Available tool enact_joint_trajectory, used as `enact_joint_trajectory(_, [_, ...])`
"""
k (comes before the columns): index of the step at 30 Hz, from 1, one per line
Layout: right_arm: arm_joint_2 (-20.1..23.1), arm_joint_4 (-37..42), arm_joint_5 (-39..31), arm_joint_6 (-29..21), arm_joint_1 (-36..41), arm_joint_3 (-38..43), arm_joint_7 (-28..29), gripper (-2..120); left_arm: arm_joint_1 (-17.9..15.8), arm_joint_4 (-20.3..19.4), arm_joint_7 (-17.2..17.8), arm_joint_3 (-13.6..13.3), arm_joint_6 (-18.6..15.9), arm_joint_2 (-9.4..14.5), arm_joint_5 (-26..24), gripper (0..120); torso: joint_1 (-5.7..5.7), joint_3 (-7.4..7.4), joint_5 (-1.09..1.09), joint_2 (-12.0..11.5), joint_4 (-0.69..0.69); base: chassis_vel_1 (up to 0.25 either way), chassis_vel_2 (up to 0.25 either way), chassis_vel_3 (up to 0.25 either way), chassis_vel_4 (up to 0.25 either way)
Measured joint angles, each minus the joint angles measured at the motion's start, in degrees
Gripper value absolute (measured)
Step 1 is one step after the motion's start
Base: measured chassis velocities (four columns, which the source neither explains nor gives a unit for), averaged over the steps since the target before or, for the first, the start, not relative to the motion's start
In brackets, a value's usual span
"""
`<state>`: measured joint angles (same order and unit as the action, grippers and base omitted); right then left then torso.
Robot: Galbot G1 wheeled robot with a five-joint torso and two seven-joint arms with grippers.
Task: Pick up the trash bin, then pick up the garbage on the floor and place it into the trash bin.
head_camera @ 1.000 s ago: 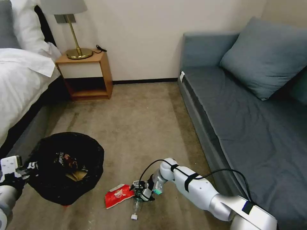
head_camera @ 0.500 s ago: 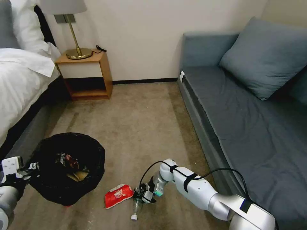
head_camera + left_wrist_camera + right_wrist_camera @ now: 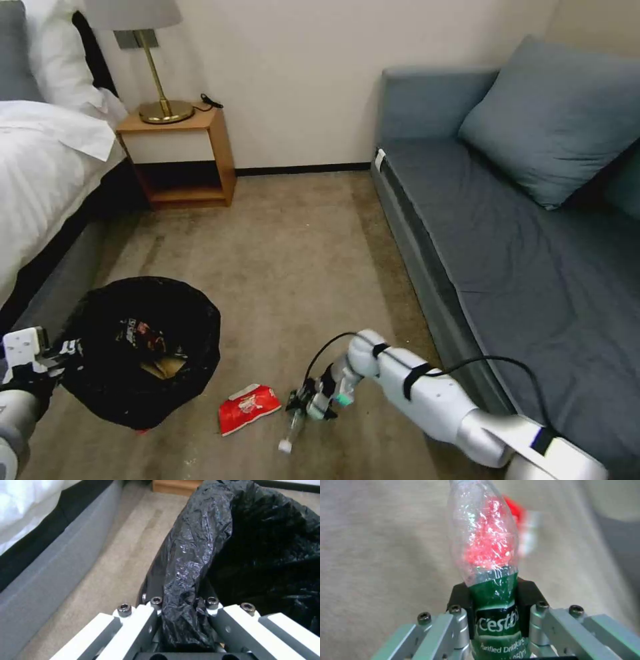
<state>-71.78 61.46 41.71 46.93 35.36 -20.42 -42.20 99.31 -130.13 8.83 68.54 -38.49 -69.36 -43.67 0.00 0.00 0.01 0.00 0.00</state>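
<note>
Low over the floor point(image 3: 287, 267), right gripper point(image 3: 308, 408) pinches bottle point(image 3: 291, 427) — left gripper point(image 3: 181, 627) apparently clamps bin point(image 3: 143, 350) rim.

Open carpet point(image 3: 293, 253) mid-room, clear lane btwn bed point(image 3: 40, 173) on the left and sofa point(image 3: 520, 267) on the right, up to nightstand point(image 3: 180, 157) at the wall. Trash bin point(image 3: 143, 350) sits near the bed base; narrow carpet strip btwn them, tight per left wrist view. Bin mouth faces up, unobstructed from above; wrappers lie low inside. Left gripper point(image 3: 57, 357) occupies the rim on the bed side. Red packet point(image 3: 249, 407) lies on the floor btwn the bin and right gripper point(image 3: 308, 405), prob. just apart from the bottle point(image 3: 293, 427) it holds. Right arm runs close along the sofa front, little room there.
</note>
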Motion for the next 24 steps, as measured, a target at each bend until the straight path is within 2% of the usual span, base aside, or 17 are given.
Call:
enact_joint_trajectory(1, [0.0, 0.0, 0.0, 0.0, 0.0, 0.0, 0.0, 23, 0.0, 0.0, 0.0, 0.0, 0.0, 0.0, 0.0, 7, 0.00, 0.00, 0.00, 0.0, 0.00, 0.000, 0.000, 0.000, 0.000])
enact_joint_trajectory(2, [1.8, 2.5, -3.1, -0.9, 0.8, 1.8, 0.0, 23, -0.1, 0.2, 0.0, 0.0, 0.0, 0.0, 0.0, 7, 0.00, 0.00, 0.00, 0.0, -0.01, 0.000, 0.000, 0.000, 0.000])
enact_joint_trajectory(5, [7.0, 9.5, -17.5, -6.8, 5.4, 8.0, 2.7, 23, -0.3, 0.5, 0.0, -0.3, 0.1, 0.2, 0.0, 7, 0.00, 0.00, 0.01, 0.0, -0.01, 0.000, 0.000, 0.000, 0.000])
enact_joint_trajectory(6, [7.0, 9.5, -17.5, -6.8, 5.4, 8.0, 2.7, 23, -0.3, 0.5, 0.0, -0.3, 0.1, 0.2, 0.0, 7, 0.00, 0.00, 0.01, 0.0, -0.01, 0.000, 0.000, 0.000, 0.000])
enact_joint_trajectory(10, [11.5, 17.4, -37.0, -15.1, 9.5, 11.0, 5.6, 23, -0.6, 1.0, 0.0, -0.4, 0.1, 0.5, -0.3, 7, 0.00, 0.00, 0.01, 0.0, -0.02, 0.000, 0.000, 0.000, 0.000])
enact_joint_trajectory(11, [11.5, 17.4, -37.0, -15.1, 9.5, 11.0, 5.6, 23, -0.6, 1.0, 0.0, -0.4, 0.1, 0.5, -0.3, 7, 0.00, 0.00, 0.01, 0.0, -0.02, 0.000, 0.000, 0.000, 0.000])
enact_joint_trajectory(14, [14.3, 24.4, -52.3, -22.2, 10.7, 12.1, 9.3, 23, -0.7, 1.1, 0.0, -0.4, 0.2, 0.6, -0.6, 7, 0.00, 0.00, 0.00, 0.0, -0.01, 0.000, 0.000, 0.000, 0.000])
enact_joint_trajectory(15, [14.3, 24.4, -52.3, -22.2, 10.7, 12.1, 9.3, 23, -0.7, 1.1, 0.0, -0.4, 0.2, 0.6, -0.6, 7, 0.00, 0.00, 0.00, 0.0, -0.01, 0.000, 0.000, 0.000, 0.000])
enact_joint_trajectory(18, [15.6, 32.4, -67.5, -28.3, 10.0, 9.5, 15.1, 23, -0.7, 1.0, 0.0, -0.8, 0.2, 0.4, -0.7, 7, 0.00, 0.00, 0.00, 0.0, -0.01, 0.000, 0.000, 0.000, 0.000])
enact_joint_trajectory(19, [15.6, 32.4, -67.5, -28.3, 10.0, 9.5, 15.1, 23, -0.7, 1.0, 0.0, -0.8, 0.2, 0.4, -0.7, 7, 0.00, 0.00, 0.00, 0.0, -0.01, 0.000, 0.000, 0.000, 0.000])
enact_joint_trajectory(22, [14.8, 40.9, -75.8, -34.0, 7.7, 3.9, 22.7, 23, -0.6, 1.0, 0.0, -1.4, 0.3, 0.3, -0.7, 7, 0.00, -0.01, -0.02, 0.0, 0.00, 0.000, 0.000, 0.000, 0.000])
enact_joint_trajectory(24, [12.8, 44.5, -78.2, -36.8, 5.4, -1.0, 27.2, 23, -0.4, 0.7, 0.0, -1.8, 0.3, 0.3, -0.7, 7, 0.00, -0.01, -0.02, 0.0, 0.00, 0.000, 0.000, 0.000, 0.000])
